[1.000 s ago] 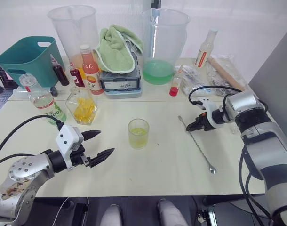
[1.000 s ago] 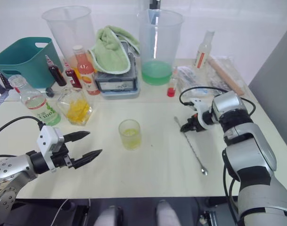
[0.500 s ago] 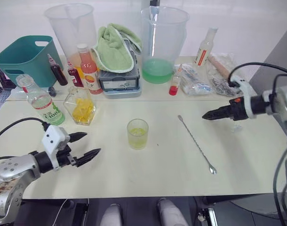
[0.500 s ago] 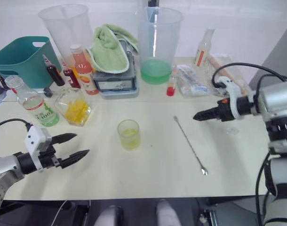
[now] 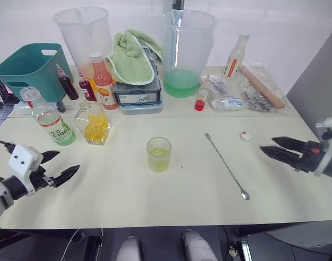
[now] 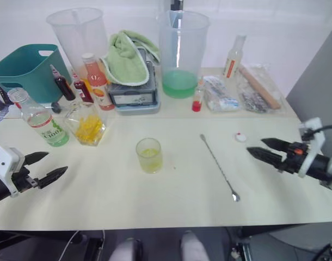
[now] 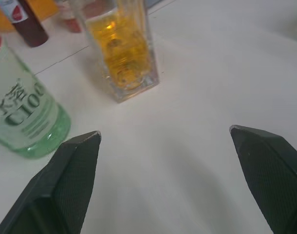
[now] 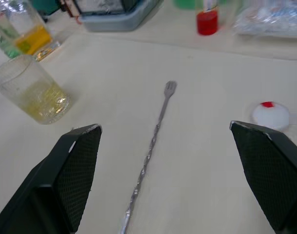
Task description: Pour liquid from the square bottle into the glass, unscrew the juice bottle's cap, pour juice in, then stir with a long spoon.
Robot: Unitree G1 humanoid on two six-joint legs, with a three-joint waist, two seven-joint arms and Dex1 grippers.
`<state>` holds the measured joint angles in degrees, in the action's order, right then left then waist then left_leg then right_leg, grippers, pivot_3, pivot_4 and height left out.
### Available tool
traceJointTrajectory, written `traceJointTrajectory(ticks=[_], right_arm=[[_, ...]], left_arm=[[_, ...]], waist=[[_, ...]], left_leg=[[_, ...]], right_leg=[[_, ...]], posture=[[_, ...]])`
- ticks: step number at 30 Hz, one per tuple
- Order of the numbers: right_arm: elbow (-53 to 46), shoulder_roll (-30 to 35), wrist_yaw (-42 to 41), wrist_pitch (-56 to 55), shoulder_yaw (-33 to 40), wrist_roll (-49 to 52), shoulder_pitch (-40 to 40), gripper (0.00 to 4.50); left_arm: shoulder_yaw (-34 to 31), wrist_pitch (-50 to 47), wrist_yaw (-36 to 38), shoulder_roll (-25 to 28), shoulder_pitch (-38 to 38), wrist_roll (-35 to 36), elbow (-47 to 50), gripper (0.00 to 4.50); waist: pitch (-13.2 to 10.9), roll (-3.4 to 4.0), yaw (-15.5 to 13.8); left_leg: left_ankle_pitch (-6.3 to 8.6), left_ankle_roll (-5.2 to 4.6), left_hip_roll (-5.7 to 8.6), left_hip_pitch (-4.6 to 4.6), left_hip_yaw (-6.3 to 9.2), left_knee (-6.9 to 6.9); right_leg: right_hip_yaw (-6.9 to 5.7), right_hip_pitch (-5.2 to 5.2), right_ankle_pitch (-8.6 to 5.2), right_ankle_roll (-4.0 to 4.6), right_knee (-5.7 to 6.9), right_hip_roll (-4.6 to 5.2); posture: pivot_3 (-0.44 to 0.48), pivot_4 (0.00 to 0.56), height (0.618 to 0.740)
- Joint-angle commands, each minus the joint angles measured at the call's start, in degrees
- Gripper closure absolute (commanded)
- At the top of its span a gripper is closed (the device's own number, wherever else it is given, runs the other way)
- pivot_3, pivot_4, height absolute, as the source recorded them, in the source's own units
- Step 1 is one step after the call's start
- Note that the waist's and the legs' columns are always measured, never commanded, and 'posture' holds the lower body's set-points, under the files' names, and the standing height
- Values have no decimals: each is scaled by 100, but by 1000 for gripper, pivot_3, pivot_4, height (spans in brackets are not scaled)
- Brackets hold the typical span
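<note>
The glass (image 5: 159, 154) stands mid-table with pale yellow-green liquid in it. At the left, the square bottle (image 5: 94, 122) of yellow liquid stands beside the juice bottle (image 5: 49, 117), whose neck is uncapped. The white cap (image 5: 246, 136) lies on the table at the right. The long spoon (image 5: 227, 166) lies flat between the glass and the cap. My left gripper (image 5: 68, 161) is open and empty at the near left, in front of both bottles. My right gripper (image 5: 266, 144) is open and empty at the right edge, just beyond the cap. The right wrist view shows the glass (image 8: 34, 90), spoon (image 8: 148, 161) and cap (image 8: 270, 114).
Along the back stand a teal basket (image 5: 30, 65), two big measuring jugs (image 5: 84, 32) (image 5: 190, 49), a green towel (image 5: 133, 54) on a scale, an orange-pink bottle (image 5: 103, 81), small red bottles (image 5: 68, 81), a red vial (image 5: 200, 100), a slender labelled bottle (image 5: 234, 57) and plastic bags (image 5: 253, 89).
My right gripper drew back to the right edge and opened; the cap now lies on the table. My left gripper pulled back to the left, still open.
</note>
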<state>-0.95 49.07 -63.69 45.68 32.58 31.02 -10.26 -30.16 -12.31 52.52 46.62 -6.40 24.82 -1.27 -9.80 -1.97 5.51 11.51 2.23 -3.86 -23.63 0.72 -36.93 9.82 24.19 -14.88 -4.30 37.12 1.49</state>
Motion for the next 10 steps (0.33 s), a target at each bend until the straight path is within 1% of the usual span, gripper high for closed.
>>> traceJointTrajectory(ticks=[1,6,10], right_arm=[[490,-19,-121,-1252,78,-367,417,26],[1097,-227,-192,-2682,47,-601,704,26],[1383,-375,-142,-3349,-71,-688,744,26]], left_arm=[[-294,236,-99,-6,41,10,-252,0],[-337,533,-123,-7,-150,-151,-571,0],[-295,836,-198,-6,-186,-359,-816,0]], waist=[[4,-13,2],[4,-12,12],[4,-12,20]], left_leg=[[0,0,-2,3,0,0],[0,0,-2,5,-1,2],[0,1,-2,12,-2,6]], right_leg=[[0,-1,0,1,1,-2],[1,-1,0,1,1,-1],[2,-3,-1,2,4,-2]], posture=[[0,150,723],[0,150,723],[0,150,723]])
